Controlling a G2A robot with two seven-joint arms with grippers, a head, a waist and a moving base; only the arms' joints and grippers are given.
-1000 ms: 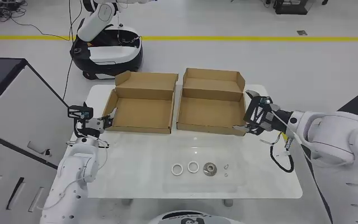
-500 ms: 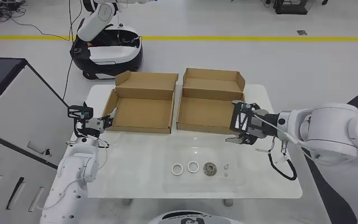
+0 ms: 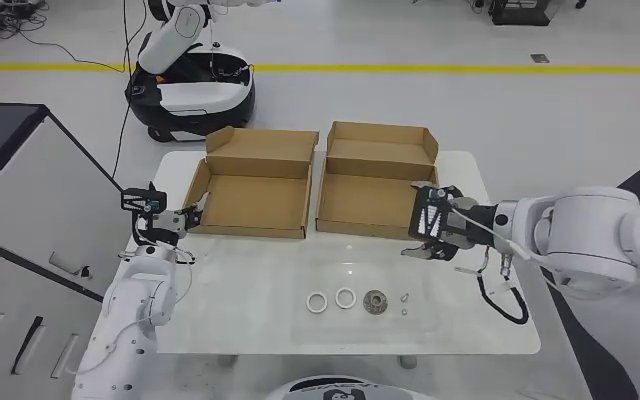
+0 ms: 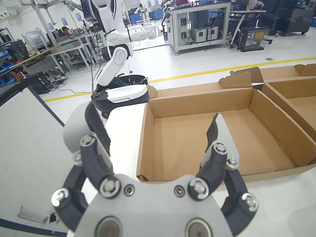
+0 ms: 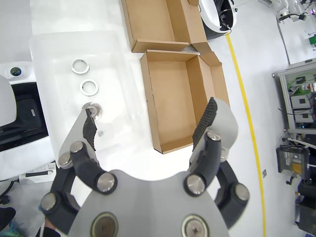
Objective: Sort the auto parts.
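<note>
Two white rings [image 3: 317, 301] [image 3: 346, 297], a small metal gear [image 3: 376, 301] and two tiny nuts [image 3: 405, 297] lie in a row near the table's front edge. Behind them stand two open, empty cardboard boxes, the left box [image 3: 250, 195] and the right box [image 3: 375, 195]. My right gripper [image 3: 413, 221] hovers open over the right box's front right corner, above and behind the nuts. In the right wrist view the rings [image 5: 79, 66] [image 5: 89, 87] and gear [image 5: 95, 107] lie past its left finger. My left gripper [image 3: 196, 216] stands open at the left box's outer front corner [image 4: 145, 176], holding nothing.
The white table [image 3: 250, 290] has bare surface between the boxes and the row of parts. Another white robot [image 3: 190, 90] stands on the floor behind the table. A grey panel [image 3: 40, 200] stands close to the table's left side.
My right arm has swung left from the table's right edge to the right box's front right corner, with its gripper still open. The left arm and the parts have not moved.
</note>
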